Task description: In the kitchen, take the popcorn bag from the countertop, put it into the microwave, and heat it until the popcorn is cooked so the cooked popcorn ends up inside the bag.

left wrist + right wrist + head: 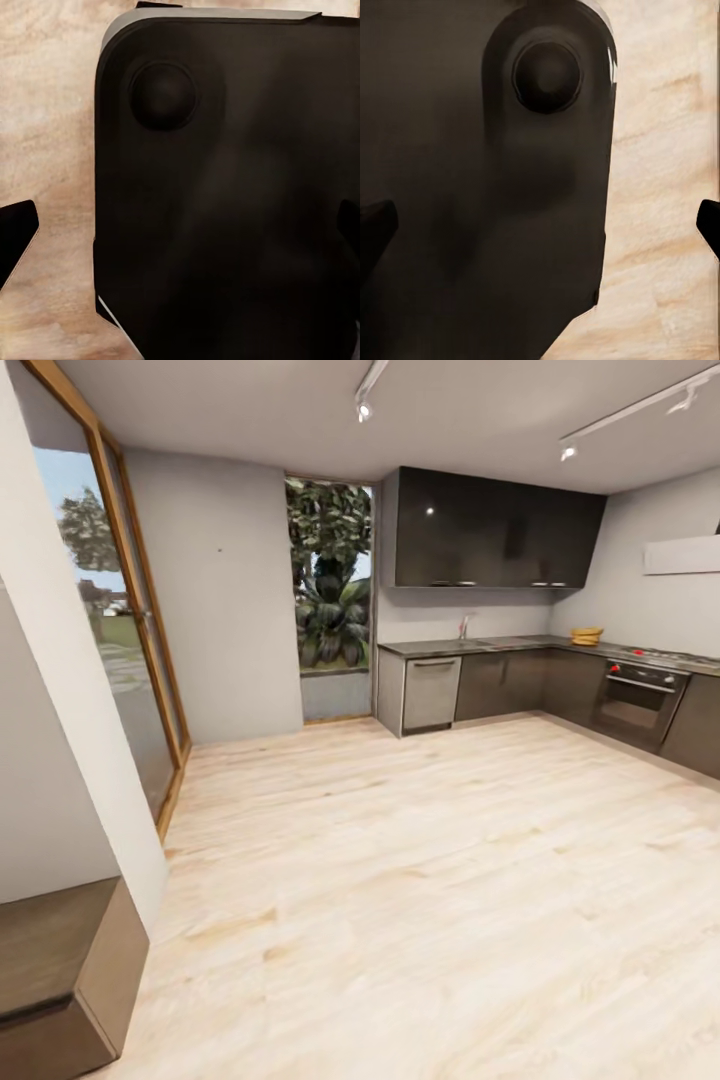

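The robot is standing on the pale wood floor [420, 880], facing the kitchen counter [520, 644] across the room — no popcorn bag or microwave is showing yet. Both grippers are hanging spread apart, empty. A small sack should be handling light and soft; I'd pinch its rolled rim.

The countertop [520, 644] runs along the far wall to the right — an oven [638, 698] sits under it, cupboards [495, 528] hang above, and the wood floor [420, 880] lies in front.

Pale wood floor [420, 900], grey countertop [520, 644] carrying a yellow stack [586, 635], a faucet [463, 626]
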`<state>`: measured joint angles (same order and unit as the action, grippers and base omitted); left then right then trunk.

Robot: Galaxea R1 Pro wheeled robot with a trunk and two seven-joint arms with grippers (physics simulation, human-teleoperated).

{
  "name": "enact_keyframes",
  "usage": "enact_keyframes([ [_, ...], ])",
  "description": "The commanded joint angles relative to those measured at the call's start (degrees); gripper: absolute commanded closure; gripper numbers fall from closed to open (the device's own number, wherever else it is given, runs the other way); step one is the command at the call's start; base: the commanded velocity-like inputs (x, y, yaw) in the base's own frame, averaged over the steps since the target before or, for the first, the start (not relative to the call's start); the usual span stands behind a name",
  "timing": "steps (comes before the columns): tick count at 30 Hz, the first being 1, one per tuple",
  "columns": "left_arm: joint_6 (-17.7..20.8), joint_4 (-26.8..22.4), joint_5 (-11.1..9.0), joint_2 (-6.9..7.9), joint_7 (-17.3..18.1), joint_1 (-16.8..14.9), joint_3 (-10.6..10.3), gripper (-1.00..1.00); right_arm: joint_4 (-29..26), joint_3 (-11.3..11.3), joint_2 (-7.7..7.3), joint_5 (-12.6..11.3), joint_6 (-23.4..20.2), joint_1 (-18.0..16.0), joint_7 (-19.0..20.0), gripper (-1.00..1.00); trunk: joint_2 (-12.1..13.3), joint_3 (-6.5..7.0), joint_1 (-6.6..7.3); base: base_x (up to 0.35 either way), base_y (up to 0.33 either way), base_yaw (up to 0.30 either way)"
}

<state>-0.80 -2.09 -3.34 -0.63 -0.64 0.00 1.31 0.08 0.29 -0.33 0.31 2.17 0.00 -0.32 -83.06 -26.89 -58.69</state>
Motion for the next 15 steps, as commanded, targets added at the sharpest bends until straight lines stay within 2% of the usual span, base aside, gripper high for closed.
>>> enact_keyframes([
  [1, -0.08, -0.02, -0.35, 0.00, -0.07, 0.00, 0.09, -1.00, 0.01, 0.00, 0.04, -0.01, 0.74, 0.00, -0.03, -1.00, -0.02, -0.04, -0.03, 0.325, 0.000, 0.000],
  [15, -0.10, -0.02, -0.36, 0.00, -0.07, 0.00, 0.09, -1.00, 0.01, -0.11, -0.02, -0.23, 1.52, 0.00, -0.06, -1.00, -0.02, -0.04, -0.03, 0.326, 0.000, 0.000],
])
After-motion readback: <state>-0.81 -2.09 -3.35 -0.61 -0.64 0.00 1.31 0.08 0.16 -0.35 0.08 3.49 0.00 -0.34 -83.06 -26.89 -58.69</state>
